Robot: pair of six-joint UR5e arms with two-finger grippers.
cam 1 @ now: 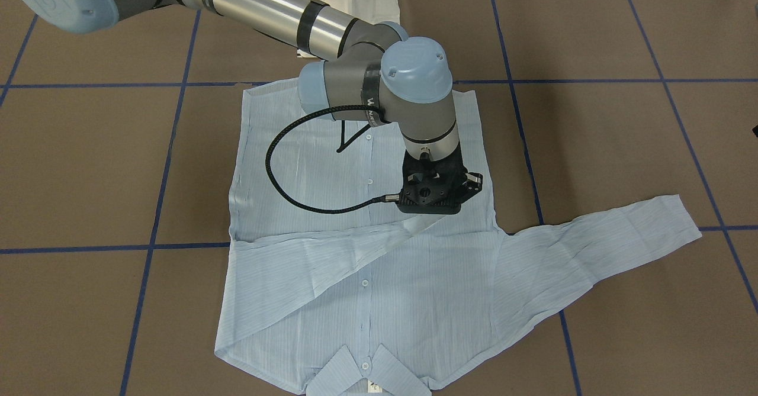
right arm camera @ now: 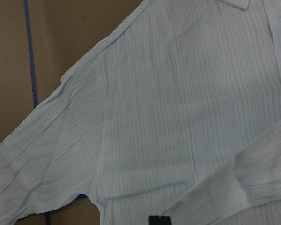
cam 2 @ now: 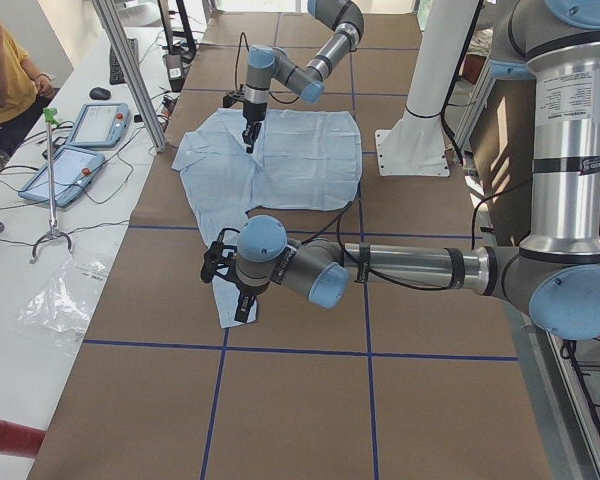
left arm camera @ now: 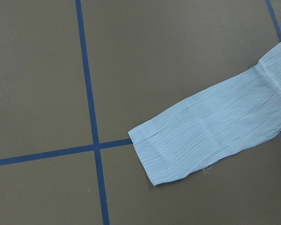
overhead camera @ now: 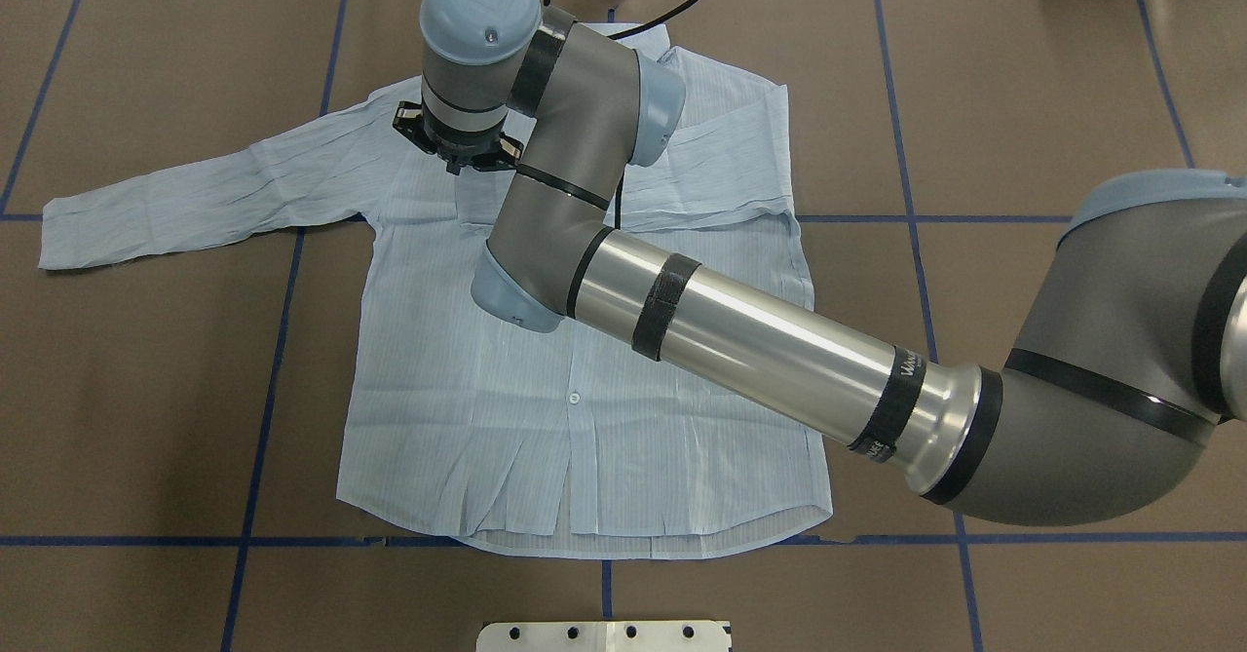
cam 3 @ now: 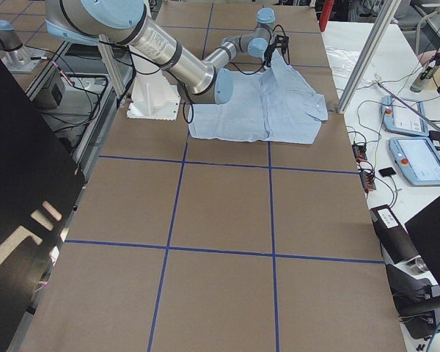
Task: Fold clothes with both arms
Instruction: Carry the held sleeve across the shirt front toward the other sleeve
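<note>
Crinkly, faintly striped pale-blue shirt (cam 1: 367, 277) lies flat; right gripper (cam 1: 431, 198) above its chest, left gripper (cam 2: 241, 302) over its outstretched cuff (left arm camera: 178, 150); right jaws shut, left open.

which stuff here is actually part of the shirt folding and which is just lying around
In the job: shirt, right gripper, left gripper.
Lying about, on the side bench: touchscreen pendants, plastic bag, mouse.

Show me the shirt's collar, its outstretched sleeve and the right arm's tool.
collar (cam 1: 337, 375): front-facing view, on one collar flap.
outstretched sleeve (overhead camera: 195, 194): overhead view, middle of the sleeve.
right tool (cam 1: 431, 198): front-facing view, black body's lower end.
</note>
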